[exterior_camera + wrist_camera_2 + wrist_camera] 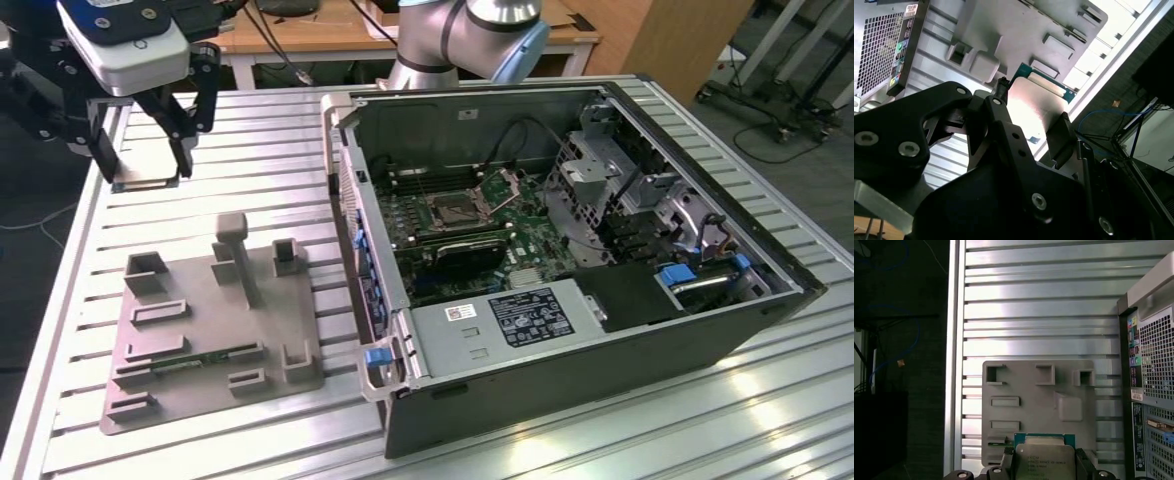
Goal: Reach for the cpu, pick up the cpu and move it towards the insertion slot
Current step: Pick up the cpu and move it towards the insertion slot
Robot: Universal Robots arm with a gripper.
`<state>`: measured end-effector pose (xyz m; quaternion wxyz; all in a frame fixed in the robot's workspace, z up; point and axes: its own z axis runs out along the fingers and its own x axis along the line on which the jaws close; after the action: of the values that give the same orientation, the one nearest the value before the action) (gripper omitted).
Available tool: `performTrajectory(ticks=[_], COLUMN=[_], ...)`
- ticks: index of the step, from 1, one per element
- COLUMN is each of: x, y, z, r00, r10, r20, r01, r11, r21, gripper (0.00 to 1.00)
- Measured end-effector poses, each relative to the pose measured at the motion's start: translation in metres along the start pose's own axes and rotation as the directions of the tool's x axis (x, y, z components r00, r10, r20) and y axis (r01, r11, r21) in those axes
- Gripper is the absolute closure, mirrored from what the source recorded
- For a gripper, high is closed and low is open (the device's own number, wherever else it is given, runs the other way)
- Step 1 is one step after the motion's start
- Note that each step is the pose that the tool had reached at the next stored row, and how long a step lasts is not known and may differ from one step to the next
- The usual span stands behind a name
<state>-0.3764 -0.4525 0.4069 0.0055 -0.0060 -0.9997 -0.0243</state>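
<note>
cpu (1044, 462): silvery top w/ teal-green rim. gripper (150, 178): black fingers, white+blue body. bench (667, 420): silver, ribbed in parallel slats. holder tray (200, 330): plain matt grey. PC case (601, 370): black w/ blue clips (378, 356); board (534, 215) inside green. insertion slot (447, 212): dull silver frame, dark centre.

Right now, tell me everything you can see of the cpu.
The cpu is a flat square chip with a silvery metal lid that carries small print, on a teal-green board that shows as a thin rim. The gripper clamps it, with black fingers against two opposite edges. It hangs roughly level, lid toward the wrist cameras, in the air over the slatted table, near the grey fixture tray and outside the computer case.
</note>
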Motion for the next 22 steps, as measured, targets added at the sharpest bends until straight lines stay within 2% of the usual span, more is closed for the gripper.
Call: performTrajectory(ticks=[22], x=[-0.0121], y=[0.0001], z=[-0.0001], r00=[1.0], r10=[0.0], r20=[0.0001], r01=[0.0], r11=[1.0], r21=[0.0], gripper=[0.45])
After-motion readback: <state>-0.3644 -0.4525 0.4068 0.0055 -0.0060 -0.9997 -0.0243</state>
